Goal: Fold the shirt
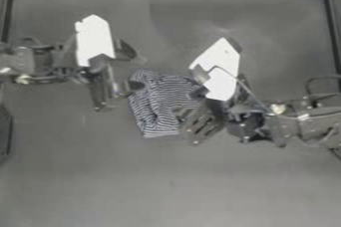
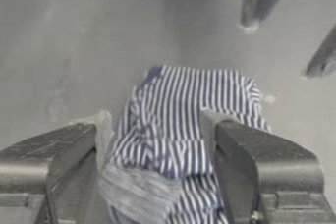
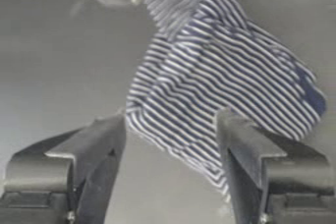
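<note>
Dark grey tabletop (image 1: 166,181) carries the soft navy-and-white striped shirt (image 1: 160,102), bunched into a rumpled heap near its middle. From one side the left gripper (image 2: 157,134) has its fingers (image 2: 62,144) spread apart, with striped cloth lying between them and running beyond the tips. Opposite it, the right gripper (image 3: 171,129) likewise holds its fingers (image 3: 246,139) wide apart around the heap's other edge, clamping nothing.

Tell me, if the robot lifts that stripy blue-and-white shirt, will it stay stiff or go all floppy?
Probably floppy: the striped blue-and-white fabric shirt lies bunched in soft folds on the dark table. It likely sags between the left gripper and right gripper, both open. It looks light and won't roll.
</note>
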`<state>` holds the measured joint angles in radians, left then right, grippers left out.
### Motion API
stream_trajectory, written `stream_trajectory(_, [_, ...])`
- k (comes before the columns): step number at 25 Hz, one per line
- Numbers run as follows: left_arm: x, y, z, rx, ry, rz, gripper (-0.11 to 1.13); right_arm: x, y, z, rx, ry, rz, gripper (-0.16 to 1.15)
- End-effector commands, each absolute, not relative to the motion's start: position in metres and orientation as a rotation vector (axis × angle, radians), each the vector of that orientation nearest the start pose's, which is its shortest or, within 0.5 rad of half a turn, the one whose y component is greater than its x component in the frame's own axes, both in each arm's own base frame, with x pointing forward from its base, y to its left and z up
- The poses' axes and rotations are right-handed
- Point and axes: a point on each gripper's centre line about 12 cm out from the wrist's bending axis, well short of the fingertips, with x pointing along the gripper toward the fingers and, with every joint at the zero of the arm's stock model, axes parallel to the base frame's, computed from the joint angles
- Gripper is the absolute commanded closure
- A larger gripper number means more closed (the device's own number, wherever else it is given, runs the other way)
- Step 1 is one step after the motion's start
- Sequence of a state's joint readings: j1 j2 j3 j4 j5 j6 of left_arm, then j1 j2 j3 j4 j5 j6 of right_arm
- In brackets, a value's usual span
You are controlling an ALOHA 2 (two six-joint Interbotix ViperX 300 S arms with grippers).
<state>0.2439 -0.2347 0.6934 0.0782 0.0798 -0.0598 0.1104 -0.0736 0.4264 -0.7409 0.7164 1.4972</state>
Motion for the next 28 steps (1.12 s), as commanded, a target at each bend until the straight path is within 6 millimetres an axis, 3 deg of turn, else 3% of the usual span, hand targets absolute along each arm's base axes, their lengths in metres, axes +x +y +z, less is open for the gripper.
stream_trajectory(1, [0.373,0.095,0.243,-0.033,0.518,0.239,0.11,0.373,-0.013,0.249,0.578,0.624,-0.651,0.11])
stream_trajectory(7, [0.393,0.105,0.223,-0.024,0.567,0.244,0.12,0.364,-0.017,0.225,0.541,0.613,-0.582,0.11])
stream_trajectory(13, [0.397,0.121,0.189,-0.042,0.638,0.272,0.12,0.355,-0.027,0.202,0.545,0.615,-0.555,0.11])
stream_trajectory(19, [0.396,0.133,0.174,-0.043,0.668,0.292,0.12,0.347,-0.038,0.181,0.52,0.634,-0.543,0.11])
stream_trajectory(28, [0.385,0.132,0.161,-0.051,0.711,0.296,0.12,0.371,-0.045,0.148,0.475,0.69,-0.518,0.11])
